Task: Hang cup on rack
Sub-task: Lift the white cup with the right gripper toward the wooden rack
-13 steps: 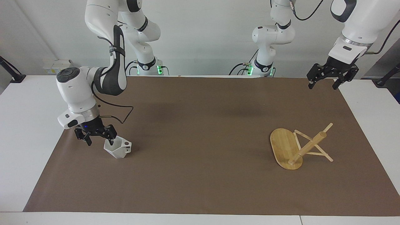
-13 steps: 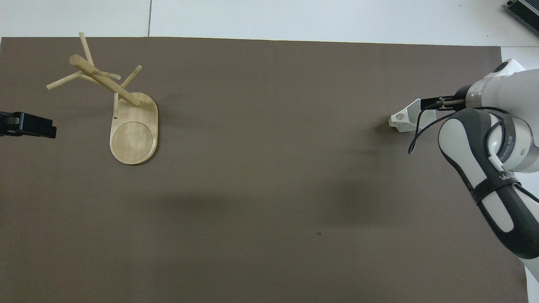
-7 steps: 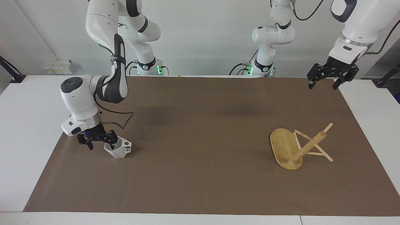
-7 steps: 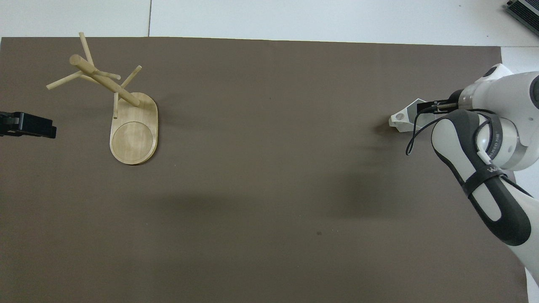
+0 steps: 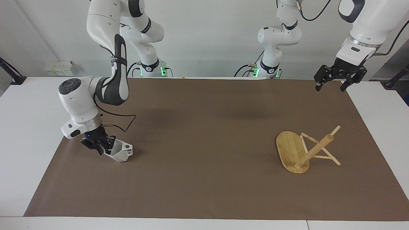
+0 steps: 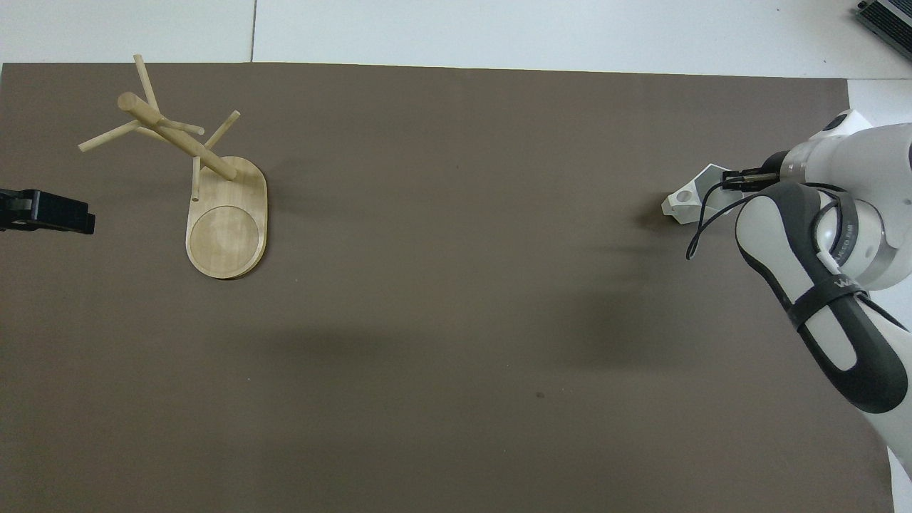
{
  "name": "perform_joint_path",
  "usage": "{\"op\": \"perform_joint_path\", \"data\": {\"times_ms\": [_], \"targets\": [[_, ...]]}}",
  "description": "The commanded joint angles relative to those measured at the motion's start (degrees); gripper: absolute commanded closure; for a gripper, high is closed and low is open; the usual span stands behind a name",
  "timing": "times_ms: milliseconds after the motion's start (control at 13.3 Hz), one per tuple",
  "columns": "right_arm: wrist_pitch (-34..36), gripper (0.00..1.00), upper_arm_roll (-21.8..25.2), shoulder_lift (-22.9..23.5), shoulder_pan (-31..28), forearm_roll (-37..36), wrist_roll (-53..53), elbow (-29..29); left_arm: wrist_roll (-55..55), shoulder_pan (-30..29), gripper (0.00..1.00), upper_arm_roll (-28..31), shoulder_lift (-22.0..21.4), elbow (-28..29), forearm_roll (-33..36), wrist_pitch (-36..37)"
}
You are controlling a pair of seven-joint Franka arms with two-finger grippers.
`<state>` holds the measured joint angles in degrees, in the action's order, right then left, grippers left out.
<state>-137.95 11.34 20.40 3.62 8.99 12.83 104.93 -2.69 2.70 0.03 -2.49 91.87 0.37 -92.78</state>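
Observation:
The white faceted cup [image 5: 121, 152] sits tilted on the brown mat at the right arm's end of the table, its handle pointing toward the table's middle. My right gripper [image 5: 105, 147] is down at the cup and closing on its rim wall on the side away from the handle. In the overhead view the cup [image 6: 685, 203] shows partly under the right gripper [image 6: 728, 182]. The bamboo rack [image 5: 303, 150] stands on its oval base at the left arm's end, also seen from overhead [image 6: 214, 192]. My left gripper [image 5: 330, 83] waits open in the air over the mat's edge.
The brown mat [image 5: 204, 134] covers most of the white table. The right arm's elbow and cable hang over the mat's edge beside the cup.
My right gripper came down and is closing on the cup's rim. The cup shifted a little toward the right arm's end and tilted. The left arm has not moved.

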Motion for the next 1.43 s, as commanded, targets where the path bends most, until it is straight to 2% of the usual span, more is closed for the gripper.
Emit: {"op": "perform_joint_path", "data": {"times_ms": [0,302,528,829,1131,1357], "targets": [[0.31,1.00,-0.27,-0.27,-0.37,1.91,0.71,0.01,0.58,0.29,0.00,0.24,-1.55,2.00,0.51,-1.00],[4.87,1.00,-0.18,-1.32,0.24,4.46,0.79,-1.73,0.49,0.11,0.00,0.24,-1.55,2.00,0.51,-1.09],[14.69,1.00,-0.44,-3.42,0.86,4.46,1.41,-6.12,0.75,0.29,0.00,0.15,-1.55,2.00,0.51,-1.18],[19.12,1.00,-5.96,-8.34,1.04,5.33,0.71,-6.75,0.49,0.29,0.00,0.24,-1.55,2.00,0.51,-1.18],[19.39,1.00,-12.82,-11.34,1.04,19.36,-2.10,-6.76,0.49,0.38,0.00,0.24,-1.55,2.00,0.51,-1.18],[19.22,1.00,-19.23,-12.04,1.13,33.77,-6.31,-6.75,0.84,0.38,0.00,0.24,-1.55,1.91,0.51,-1.09]]}}
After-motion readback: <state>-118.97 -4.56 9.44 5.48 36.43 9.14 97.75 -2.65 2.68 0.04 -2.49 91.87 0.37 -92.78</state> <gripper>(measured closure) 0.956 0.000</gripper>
